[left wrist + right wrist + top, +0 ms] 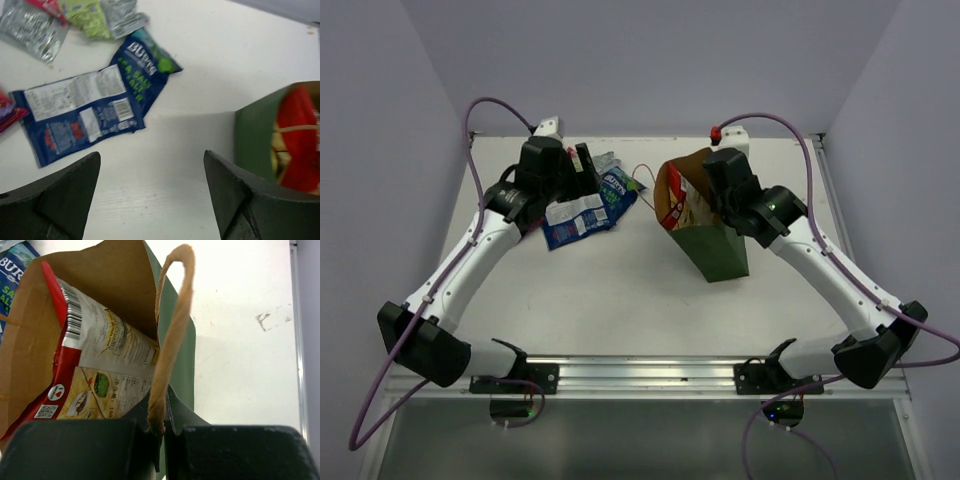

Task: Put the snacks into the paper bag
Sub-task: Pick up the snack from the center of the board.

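Observation:
The dark green paper bag (718,250) stands right of centre, tilted with its brown mouth toward the left. My right gripper (162,415) is shut on its tan loop handle (172,330) and rim. A white-red-yellow chip bag (100,375) lies inside it. My left gripper (150,157) hangs open above bare table, with nothing between its fingers. Just beyond it lie a blue-white packet (75,115) and a dark blue packet (142,70). Silver (27,27), green (90,17) and grey foil (122,17) packets lie farther off. A pink-purple packet (6,112) peeks in at the left edge.
The loose snacks cluster at the back left of the table (620,300), under the left arm's wrist (545,170). A red knob (716,133) and a white mount (548,127) sit on the right arm, near its gripper. The table's right rim (296,340) runs close to the bag.

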Controlling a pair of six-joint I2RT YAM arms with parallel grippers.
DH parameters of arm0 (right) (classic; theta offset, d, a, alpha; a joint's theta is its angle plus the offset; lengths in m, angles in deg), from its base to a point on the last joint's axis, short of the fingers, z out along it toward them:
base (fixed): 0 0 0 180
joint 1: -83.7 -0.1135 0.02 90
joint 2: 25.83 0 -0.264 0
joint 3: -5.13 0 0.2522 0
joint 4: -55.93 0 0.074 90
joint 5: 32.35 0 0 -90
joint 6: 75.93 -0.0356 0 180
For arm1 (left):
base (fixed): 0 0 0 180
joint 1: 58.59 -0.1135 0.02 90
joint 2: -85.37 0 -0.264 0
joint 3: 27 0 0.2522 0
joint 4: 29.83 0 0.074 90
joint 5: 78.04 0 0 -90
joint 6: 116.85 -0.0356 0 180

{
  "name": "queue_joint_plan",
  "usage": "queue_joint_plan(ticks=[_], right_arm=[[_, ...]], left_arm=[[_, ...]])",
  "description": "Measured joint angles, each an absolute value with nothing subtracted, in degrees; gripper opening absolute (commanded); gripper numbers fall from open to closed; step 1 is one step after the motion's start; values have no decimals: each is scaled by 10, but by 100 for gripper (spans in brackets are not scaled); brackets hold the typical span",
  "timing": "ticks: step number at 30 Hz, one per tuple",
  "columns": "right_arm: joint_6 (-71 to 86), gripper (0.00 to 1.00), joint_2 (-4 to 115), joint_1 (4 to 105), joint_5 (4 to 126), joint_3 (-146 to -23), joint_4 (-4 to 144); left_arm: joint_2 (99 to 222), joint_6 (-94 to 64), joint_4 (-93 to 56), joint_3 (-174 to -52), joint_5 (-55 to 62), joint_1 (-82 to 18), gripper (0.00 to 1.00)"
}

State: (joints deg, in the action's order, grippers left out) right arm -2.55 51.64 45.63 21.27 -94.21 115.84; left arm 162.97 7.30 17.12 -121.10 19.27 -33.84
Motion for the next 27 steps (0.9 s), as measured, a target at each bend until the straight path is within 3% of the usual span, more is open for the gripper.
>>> queue_joint_plan(ticks=[5, 15, 27], right_arm=[[1, 0, 495, 456, 202, -921, 1155], [34, 0, 464, 458, 197, -890, 1142], [40, 0, 459, 458, 226, -869, 1111]], left_arm=[[1626, 64, 176, -1117, 216, -386, 92], [1584, 87, 114, -968, 233, -513, 87], [1654, 92, 23, -933, 224, -663, 81]])
